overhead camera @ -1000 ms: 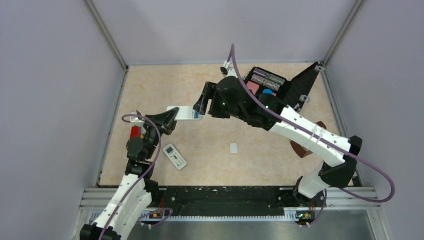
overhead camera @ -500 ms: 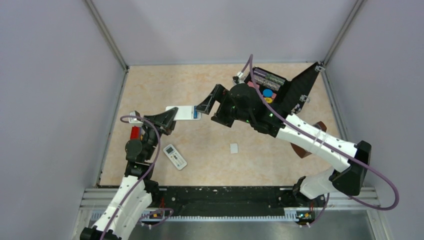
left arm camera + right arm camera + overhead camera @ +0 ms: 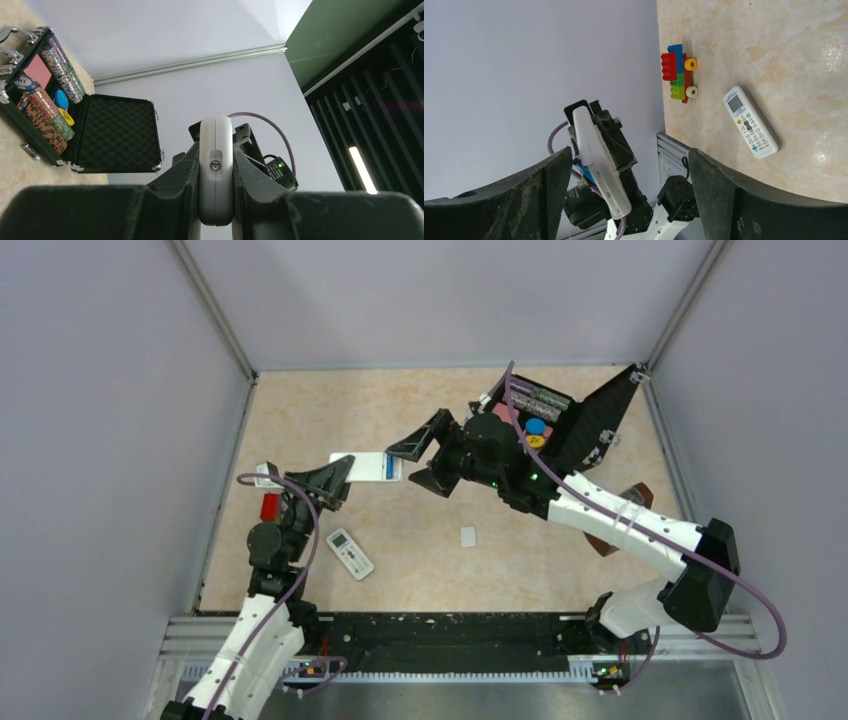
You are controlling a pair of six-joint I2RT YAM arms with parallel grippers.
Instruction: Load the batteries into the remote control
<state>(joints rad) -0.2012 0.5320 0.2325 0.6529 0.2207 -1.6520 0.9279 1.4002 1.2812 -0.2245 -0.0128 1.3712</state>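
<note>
My left gripper (image 3: 335, 480) is shut on the white remote control (image 3: 365, 466) and holds it in the air, its free end pointing right. A blue battery (image 3: 388, 468) sits in the open compartment near that end. My right gripper (image 3: 403, 468) is open wide and empty, its jaws straddling the remote's end without gripping it. In the left wrist view the remote (image 3: 216, 170) is clamped edge-on between my fingers (image 3: 182, 175). In the right wrist view the remote (image 3: 599, 160) and the blue battery (image 3: 585, 170) lie between my spread fingers (image 3: 544, 180).
A second white remote with a display (image 3: 350, 553) and a small white cover piece (image 3: 468, 536) lie on the table. A red toy-brick car (image 3: 270, 505) is at the left. An open black case of poker chips (image 3: 545, 415) stands at the back right.
My right gripper has stayed at the remote's end and opened wide. The left gripper still holds the remote in the same place.
</note>
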